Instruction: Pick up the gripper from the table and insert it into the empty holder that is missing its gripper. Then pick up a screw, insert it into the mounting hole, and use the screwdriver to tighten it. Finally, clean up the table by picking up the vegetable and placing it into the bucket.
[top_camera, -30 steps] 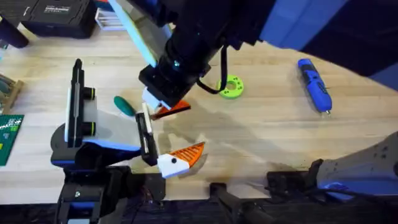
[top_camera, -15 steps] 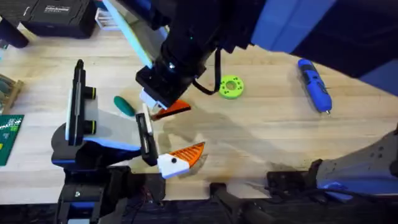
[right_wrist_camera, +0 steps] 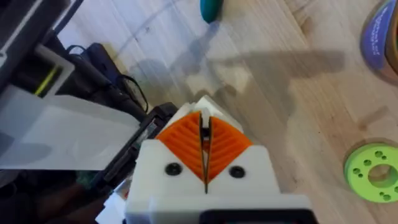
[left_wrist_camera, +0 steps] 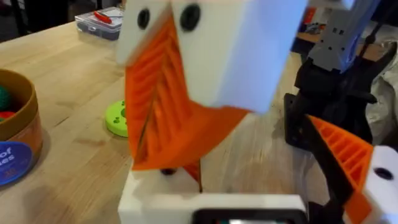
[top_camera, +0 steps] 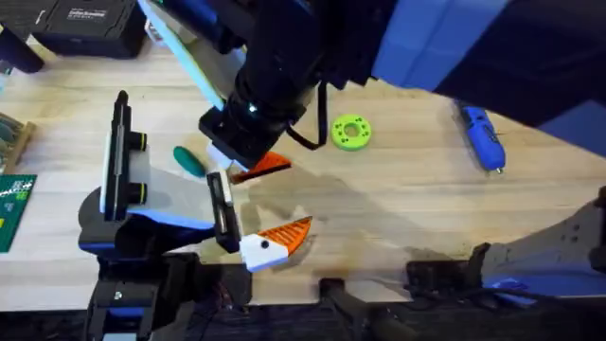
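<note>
- Overhead view: right pincer (top_camera: 237, 150) reaches across the desk. The orange finger piece (top_camera: 270, 165) sits at the left gripper, and the white holder (top_camera: 221, 194) sits just beside, toward the arm bases.
- Left wrist view: the right gripper's closed pads hang just over the holder, with the piece behind them.
- Right wrist view: the pads meet with only a thin seam between them. I cannot tell whether the piece is seated.

The table (top_camera: 398, 208) is pale matt wood with visible grain, the right gripper (right_wrist_camera: 205, 155) pairs smooth white plastic mounts with 2 ribbed matt orange plastic pads, the screwdriver (top_camera: 481, 137) is glossy blue plastic, and the lime ring (top_camera: 351, 132) is smooth matt plastic.
</note>
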Controlling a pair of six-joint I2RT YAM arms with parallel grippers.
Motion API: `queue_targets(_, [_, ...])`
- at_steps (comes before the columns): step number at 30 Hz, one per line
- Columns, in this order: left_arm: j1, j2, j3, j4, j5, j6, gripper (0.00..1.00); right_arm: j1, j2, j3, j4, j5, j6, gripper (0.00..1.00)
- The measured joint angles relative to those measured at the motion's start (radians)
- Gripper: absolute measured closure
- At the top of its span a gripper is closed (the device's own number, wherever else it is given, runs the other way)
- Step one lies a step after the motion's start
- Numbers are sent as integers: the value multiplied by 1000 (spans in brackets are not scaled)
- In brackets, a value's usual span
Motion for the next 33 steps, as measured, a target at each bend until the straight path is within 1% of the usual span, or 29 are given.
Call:
queue_targets(18, [0,0,0,0,3,-5,16,-10,1,3,-24,-6,0,996])
queue_targets(25, [0,0,0,1,-4,-7,15,-10,1,3,-66,-10,0,997])
queue_targets(30, [0,0,0,1,-6,-6,15,-10,1,3,-61,-10,0,997])
queue_targets(33, [0,0,0,2,-5,-6,15,-10,1,3,-30,-10,0,997])
